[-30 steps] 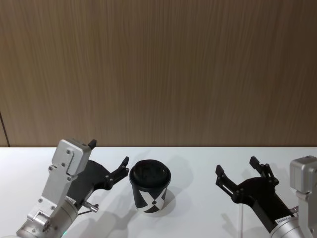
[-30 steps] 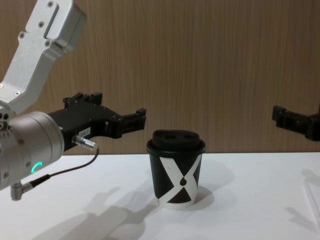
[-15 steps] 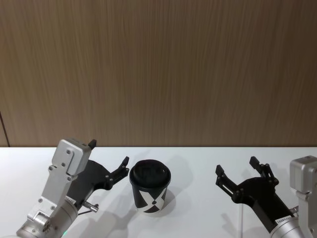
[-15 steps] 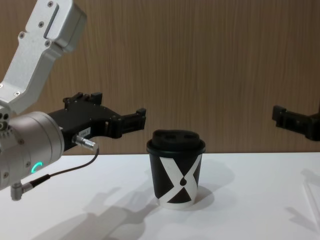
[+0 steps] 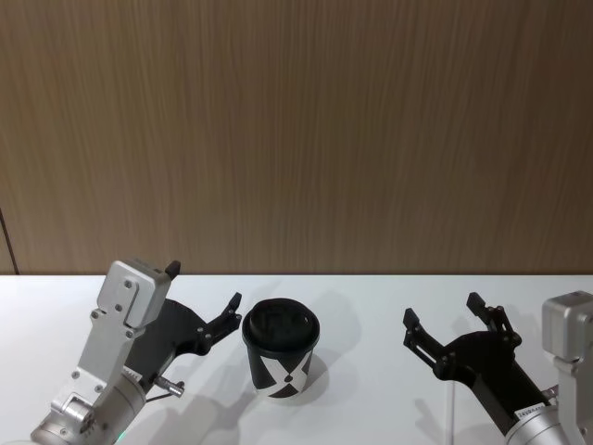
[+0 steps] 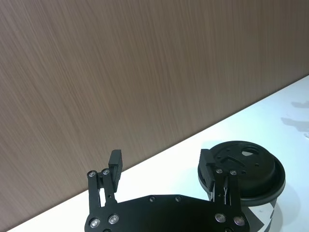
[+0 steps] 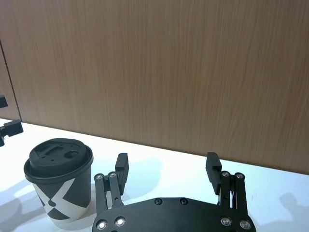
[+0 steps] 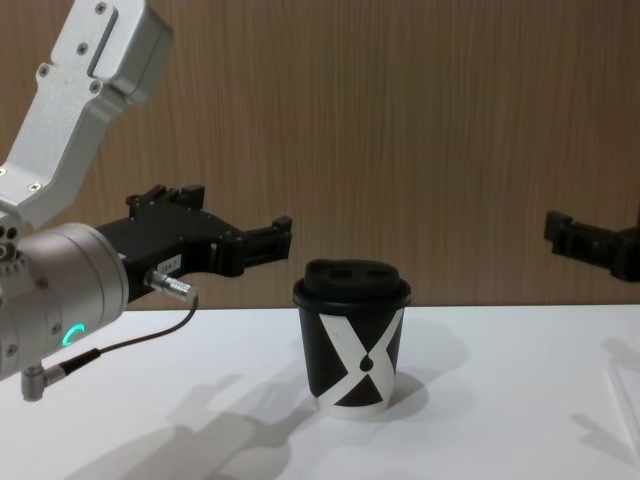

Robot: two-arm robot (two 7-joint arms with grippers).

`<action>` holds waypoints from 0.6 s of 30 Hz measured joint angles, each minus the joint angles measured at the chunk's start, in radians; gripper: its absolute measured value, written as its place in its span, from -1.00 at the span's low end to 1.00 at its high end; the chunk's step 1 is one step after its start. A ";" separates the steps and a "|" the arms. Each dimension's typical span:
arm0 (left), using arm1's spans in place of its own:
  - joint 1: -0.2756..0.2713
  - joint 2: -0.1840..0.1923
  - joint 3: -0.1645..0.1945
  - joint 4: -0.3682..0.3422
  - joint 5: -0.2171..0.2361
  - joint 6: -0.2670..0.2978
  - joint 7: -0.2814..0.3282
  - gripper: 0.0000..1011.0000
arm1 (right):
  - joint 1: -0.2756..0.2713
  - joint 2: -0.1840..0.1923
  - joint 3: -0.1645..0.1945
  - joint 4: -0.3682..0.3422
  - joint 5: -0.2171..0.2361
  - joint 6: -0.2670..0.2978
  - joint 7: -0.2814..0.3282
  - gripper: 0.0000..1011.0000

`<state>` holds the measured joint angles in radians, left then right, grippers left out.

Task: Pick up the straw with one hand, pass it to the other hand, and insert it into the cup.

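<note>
- Faintly, the straw (image 5: pixel 448 408) shows flat on the worktop (image 5: pixel 366 298) at its front right, partly under the open right claw (image 5: pixel 445 312), long axis front-to-back.
- Open too, the left claw (image 5: pixel 204 285) hovers beside the upright cup (image 5: pixel 281 357).

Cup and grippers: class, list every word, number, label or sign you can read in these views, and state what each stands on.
"X": large white mark on the cup, with a drop mark at its crossing; a pattern, not a word.
On the left gripper, a white label: too small to read.
Behind the right gripper, a strip label: too small to read.
On the lid, raised marks: no letters can be made out.
</note>
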<state>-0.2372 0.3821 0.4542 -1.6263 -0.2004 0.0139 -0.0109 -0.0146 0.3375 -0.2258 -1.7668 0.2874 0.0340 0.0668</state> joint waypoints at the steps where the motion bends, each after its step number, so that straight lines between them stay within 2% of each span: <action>1: 0.000 0.000 0.000 0.000 0.000 0.000 0.000 0.98 | 0.000 0.000 0.000 0.000 0.000 0.000 0.000 0.98; 18: 0.000 0.000 0.000 0.000 0.000 0.000 0.000 0.98 | 0.000 0.000 0.000 0.000 0.000 0.000 0.000 0.98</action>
<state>-0.2372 0.3821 0.4542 -1.6262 -0.2004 0.0139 -0.0109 -0.0146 0.3375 -0.2258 -1.7668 0.2873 0.0340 0.0668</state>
